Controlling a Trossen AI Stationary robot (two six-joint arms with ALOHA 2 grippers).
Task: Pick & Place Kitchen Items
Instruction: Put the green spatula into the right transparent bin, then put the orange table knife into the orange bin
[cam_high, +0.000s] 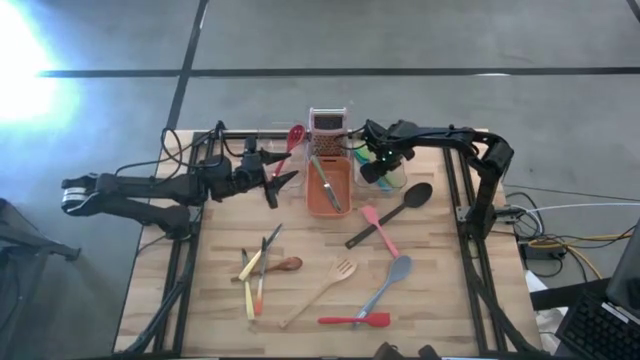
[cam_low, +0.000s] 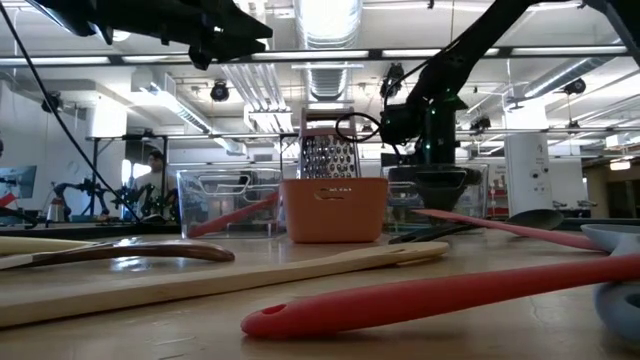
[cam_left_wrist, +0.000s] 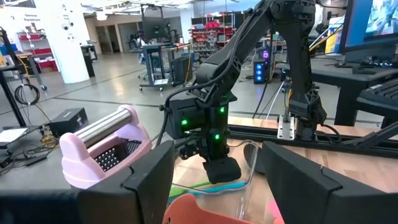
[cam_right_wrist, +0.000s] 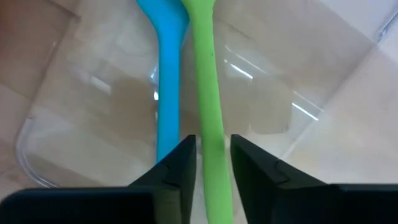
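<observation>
My right gripper (cam_high: 374, 168) reaches down into the clear tub (cam_high: 392, 180) to the right of the orange tub (cam_high: 328, 195). It is partly open around a green utensil (cam_right_wrist: 208, 93), which lies beside a blue utensil (cam_right_wrist: 166, 81). My left gripper (cam_high: 283, 183) is open and empty, held high above the table left of the orange tub; it also shows in its own wrist view (cam_left_wrist: 217, 152). Loose on the table lie a black ladle (cam_high: 395, 210), a pink spatula (cam_high: 380, 231), a grey-blue spoon (cam_high: 389, 285), a red spatula (cam_high: 355, 320), a wooden fork (cam_high: 322, 293), a wooden spoon (cam_high: 272, 267) and yellow-handled knives (cam_high: 251, 285). My right gripper has the green utensil's slim handle (cam_right_wrist: 212, 146) loose between its two parted fingers. The fingers come from above, pointing down into the clear tub, and stand across the handle. The handle runs along the tub's floor beside the blue utensil; whether it rests on the floor I cannot tell.
The orange tub holds a utensil and stands in front of a metal grater (cam_high: 328, 124). A second clear tub (cam_high: 270, 150) at the far left holds a red spoon (cam_high: 294, 136). The table's near half is strewn with utensils. Cables and frame rails run along both side edges.
</observation>
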